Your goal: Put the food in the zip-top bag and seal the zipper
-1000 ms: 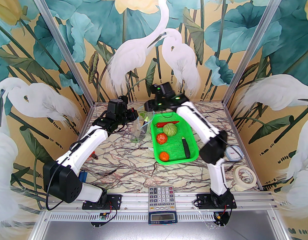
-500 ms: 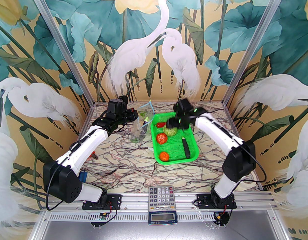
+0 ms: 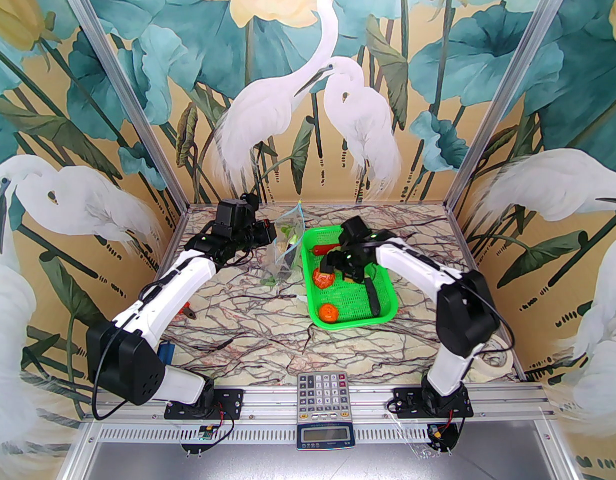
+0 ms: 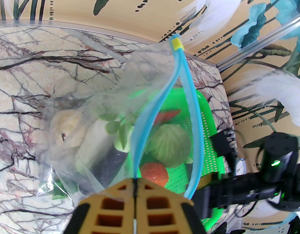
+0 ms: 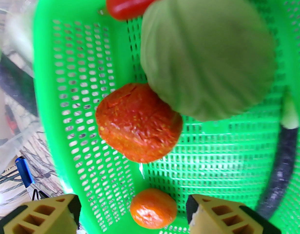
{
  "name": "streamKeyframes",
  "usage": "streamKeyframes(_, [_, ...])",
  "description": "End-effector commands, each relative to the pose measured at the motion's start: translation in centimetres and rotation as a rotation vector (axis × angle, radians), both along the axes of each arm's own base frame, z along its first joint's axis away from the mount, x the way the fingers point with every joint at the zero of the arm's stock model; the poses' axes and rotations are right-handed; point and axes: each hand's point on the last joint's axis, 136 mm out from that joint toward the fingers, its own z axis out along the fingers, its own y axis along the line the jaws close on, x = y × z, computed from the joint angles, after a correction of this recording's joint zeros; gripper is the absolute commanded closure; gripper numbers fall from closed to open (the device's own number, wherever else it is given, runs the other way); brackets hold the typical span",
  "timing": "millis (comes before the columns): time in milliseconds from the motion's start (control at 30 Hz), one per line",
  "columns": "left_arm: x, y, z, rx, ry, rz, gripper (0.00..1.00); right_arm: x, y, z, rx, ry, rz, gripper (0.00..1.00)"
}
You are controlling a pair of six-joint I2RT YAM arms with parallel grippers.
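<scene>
Left fingers (image 4: 115,203) pinch zipper (image 4: 186,86); right fingers (image 5: 42,216) spread above cabbage (image 5: 206,55)

- zip-top bag (image 4: 108,82): clear thin plastic film, glossy, creased and floppy.
- zipper (image 4: 150,121): light-blue plastic strip, smooth, low sheen.
- basket (image 5: 86,121): bright green moulded plastic, perforated mesh, shiny.
- cabbage (image 5: 206,52): pale green, matt, ribbed surface.
- tomato (image 5: 139,123): orange-red, rough pitted skin, slight sheen.
- chili (image 5: 132,1): red, smooth, glossy.
- eggplant (image 5: 281,155): dark, dull, finely speckled skin.
- left pincer (image 4: 135,179) and right pincer (image 5: 131,201): tan-yellow plastic fingers, matt, with cut-out cells.
- bench (image 3: 257,328): marble-look top, dark veins, low sheen.
- arm shell (image 3: 187,278): white smooth plastic; joints black, matt.
- frame rail (image 3: 267,395): bare metal, brushed.
</scene>
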Motion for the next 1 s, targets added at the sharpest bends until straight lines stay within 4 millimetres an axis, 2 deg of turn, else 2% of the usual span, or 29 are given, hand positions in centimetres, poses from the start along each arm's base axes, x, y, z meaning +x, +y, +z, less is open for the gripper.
streamKeyframes(0, [-0.2,-0.3,0.4,0.009,0.004,-0.049,0.92,1.2,0.7,-0.9,-0.028,-0.017,-0.053,0.20])
streamKeyframes(67, [-0.3,-0.1,0.4,0.009,0.006,-0.052,0.91,1.5,0.7,-1.6,-0.041,-0.020,-0.075,0.19])
streamKeyframes(100, [-0.3,0.0,0.5,0.009,0.004,-0.053,0.91,1.7,0.7,-1.9,-0.046,-0.023,-0.088,0.13])
streamKeyframes(233, [-0.3,0.5,0.7,0.000,0.008,-0.055,0.91,2.7,0.6,-2.8,-0.062,-0.044,-0.137,0.12])
streamKeyframes(500, [0.1,1.7,1.5,-0.001,-0.005,-0.056,0.91,4.4,2.0,-4.0,-0.041,-0.043,-0.177,0.10])
streamKeyframes(733, [0.6,2.3,1.6,-0.015,0.003,-0.055,0.91,5.4,2.6,-4.8,-0.046,-0.042,-0.192,0.10])
streamKeyframes(967, [1.5,2.0,1.4,-0.026,0.010,-0.065,0.91,5.3,2.3,-5.4,-0.069,-0.038,-0.189,0.17])
